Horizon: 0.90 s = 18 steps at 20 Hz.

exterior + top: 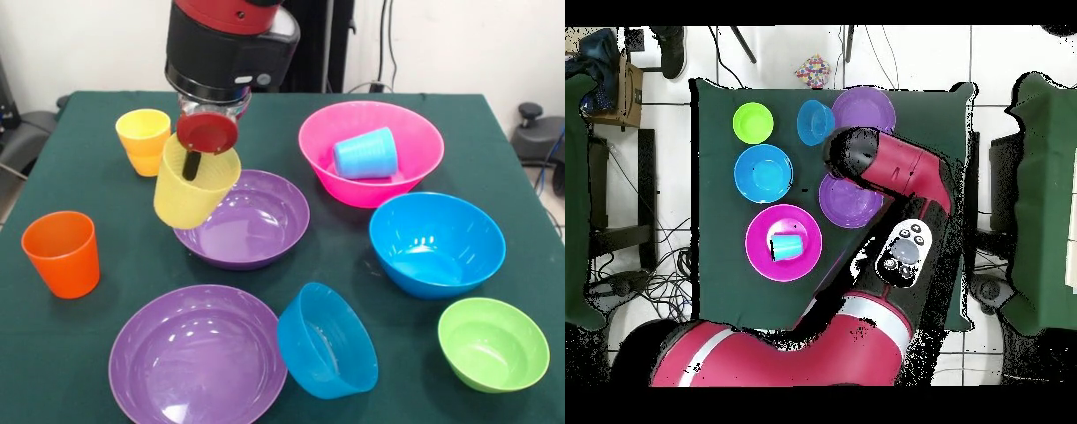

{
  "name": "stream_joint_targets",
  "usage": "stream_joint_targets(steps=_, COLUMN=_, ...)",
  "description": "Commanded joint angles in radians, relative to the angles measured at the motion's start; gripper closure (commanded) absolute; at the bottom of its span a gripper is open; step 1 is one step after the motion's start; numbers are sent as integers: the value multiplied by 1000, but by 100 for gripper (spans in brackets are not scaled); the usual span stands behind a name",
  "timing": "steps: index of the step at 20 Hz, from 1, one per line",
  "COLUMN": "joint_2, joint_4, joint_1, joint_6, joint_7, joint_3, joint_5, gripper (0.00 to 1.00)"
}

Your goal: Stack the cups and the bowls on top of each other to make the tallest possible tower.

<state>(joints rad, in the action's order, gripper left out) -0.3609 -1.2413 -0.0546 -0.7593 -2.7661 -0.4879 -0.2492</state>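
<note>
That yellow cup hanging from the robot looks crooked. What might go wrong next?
1. The pale yellow cup hangs tilted from the gripper, one finger inside it. It could slip out or land askew.
2. It hangs over the rim of a purple bowl, so if dropped it might roll away.
3. The small blue bowl already leans on its side against the other purple bowl; a nudge could shift it.

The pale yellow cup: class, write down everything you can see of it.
The pale yellow cup is a ribbed, tapered tumbler that looks like plastic. It hangs tilted in the air, mouth up and leaning towards the right, held by the gripper: one dark finger reaches down inside it. It hovers over the left rim of a purple bowl, apparently without touching it.
</note>
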Motion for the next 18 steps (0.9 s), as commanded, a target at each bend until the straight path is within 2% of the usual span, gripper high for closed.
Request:
stream_joint_targets(steps=1, joint_2=-35, joint_4=-35, joint_1=-6, joint_6=-115, joint_7=205, joint_3=161, joint_5=89, gripper=100)
stream_joint_targets(steps=5, joint_2=-71, joint_4=-106, joint_1=-29, joint_6=-62, joint_7=184, joint_3=213, joint_5=63, gripper=100)
stream_joint_targets(steps=12, joint_2=-110, joint_4=-123, joint_1=-34, joint_6=-91, joint_7=175, joint_3=216, joint_5=84, gripper=100)
stream_joint_targets(steps=18, joint_2=-134, joint_4=-177, joint_1=-24, joint_6=-59, joint_7=147, joint_3=227, joint_5=81, gripper=100)
